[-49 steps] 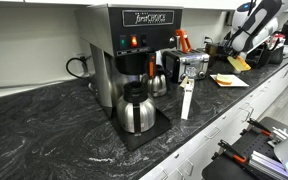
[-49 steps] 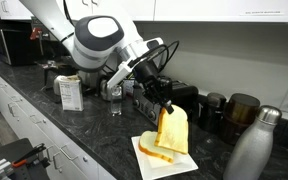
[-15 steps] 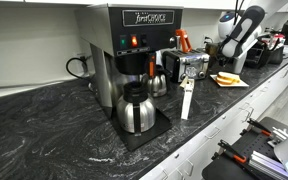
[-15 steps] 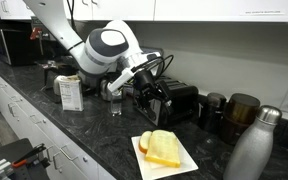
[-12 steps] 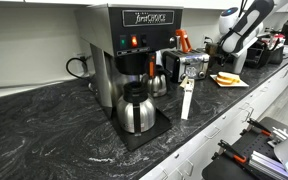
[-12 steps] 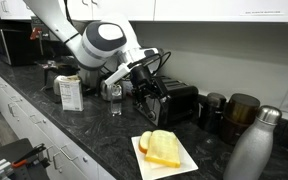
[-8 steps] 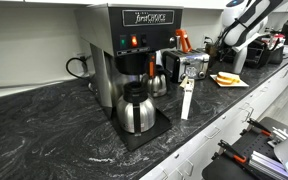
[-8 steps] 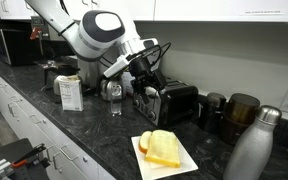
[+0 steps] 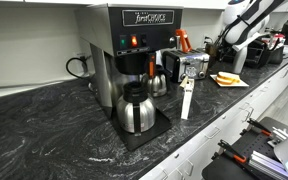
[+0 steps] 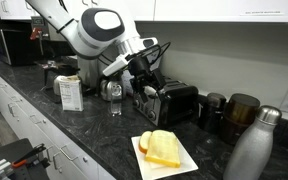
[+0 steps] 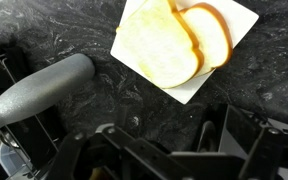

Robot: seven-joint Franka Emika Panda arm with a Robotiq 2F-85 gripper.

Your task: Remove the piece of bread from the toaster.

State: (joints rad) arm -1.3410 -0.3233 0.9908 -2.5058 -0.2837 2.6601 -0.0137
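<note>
The piece of bread (image 10: 164, 149) lies flat on a white plate (image 10: 186, 162) on the dark counter, in front of the chrome toaster (image 10: 174, 102). In the wrist view the yellowish slice (image 11: 160, 45) overlaps a second, brown-crusted slice (image 11: 214, 34) on the plate (image 11: 199, 85). My gripper (image 10: 150, 84) hangs open and empty above the toaster's near end, apart from the bread. In an exterior view the toaster (image 9: 192, 66) stands right of the coffee machine, with the bread (image 9: 227, 78) beside it and my gripper (image 9: 232, 42) above.
A coffee machine (image 9: 134, 45) with a steel carafe (image 9: 136, 108) fills the counter's middle. A steel bottle (image 10: 252, 148) and dark canisters (image 10: 234, 112) stand beside the toaster. A small box (image 10: 70, 93) sits further along. The steel bottle crosses the wrist view's left.
The bread, held above the plate a few seconds ago, now lies on it. Over the last second the open gripper has moved away from the plate.
</note>
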